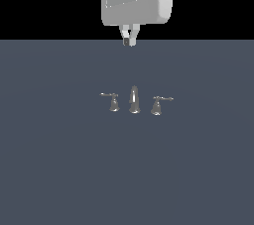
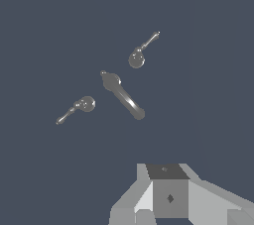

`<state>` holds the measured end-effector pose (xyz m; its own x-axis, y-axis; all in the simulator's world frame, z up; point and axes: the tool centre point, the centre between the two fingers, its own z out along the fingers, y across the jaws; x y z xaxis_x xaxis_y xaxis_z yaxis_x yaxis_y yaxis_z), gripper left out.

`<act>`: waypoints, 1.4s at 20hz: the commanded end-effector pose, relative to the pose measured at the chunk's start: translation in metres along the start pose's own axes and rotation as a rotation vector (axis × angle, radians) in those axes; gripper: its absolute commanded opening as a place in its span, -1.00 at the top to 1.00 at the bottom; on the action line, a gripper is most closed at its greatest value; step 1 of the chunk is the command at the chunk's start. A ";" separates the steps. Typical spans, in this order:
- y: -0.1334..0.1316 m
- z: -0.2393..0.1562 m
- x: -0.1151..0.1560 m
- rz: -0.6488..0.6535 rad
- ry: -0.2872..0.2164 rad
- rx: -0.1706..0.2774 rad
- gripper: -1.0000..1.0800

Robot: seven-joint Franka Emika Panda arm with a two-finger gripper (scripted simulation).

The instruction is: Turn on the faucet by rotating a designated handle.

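Observation:
The small chrome faucet stands on the grey surface: a tall tapered spout point(image 1: 134, 101) with one handle on each side. The handle point(image 1: 158, 105) on the exterior view's right has its thin lever pointing right. The twin handle point(image 1: 113, 102) has its lever pointing left. My gripper point(image 1: 129, 40) hangs high above and behind the spout, fingers together, holding nothing. The wrist view shows the spout point(image 2: 122, 95) between two lever handles point(image 2: 141, 52) point(image 2: 79, 107); I cannot tell which of them is which. The gripper point(image 2: 167, 196) is well apart from them.
The flat grey surface point(image 1: 59, 169) spans the whole lower part of the exterior view. Only the faucet set stands on it. The background above it is black.

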<state>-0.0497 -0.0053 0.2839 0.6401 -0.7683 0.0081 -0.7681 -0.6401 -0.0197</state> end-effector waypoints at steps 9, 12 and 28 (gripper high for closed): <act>-0.019 0.070 0.065 0.273 0.001 -0.007 1.00; -0.021 0.091 0.085 0.355 0.002 -0.010 1.00; -0.005 0.189 0.184 0.754 0.004 -0.021 1.00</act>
<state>0.0733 -0.1357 0.1025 -0.0305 -0.9995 0.0035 -0.9995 0.0305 -0.0012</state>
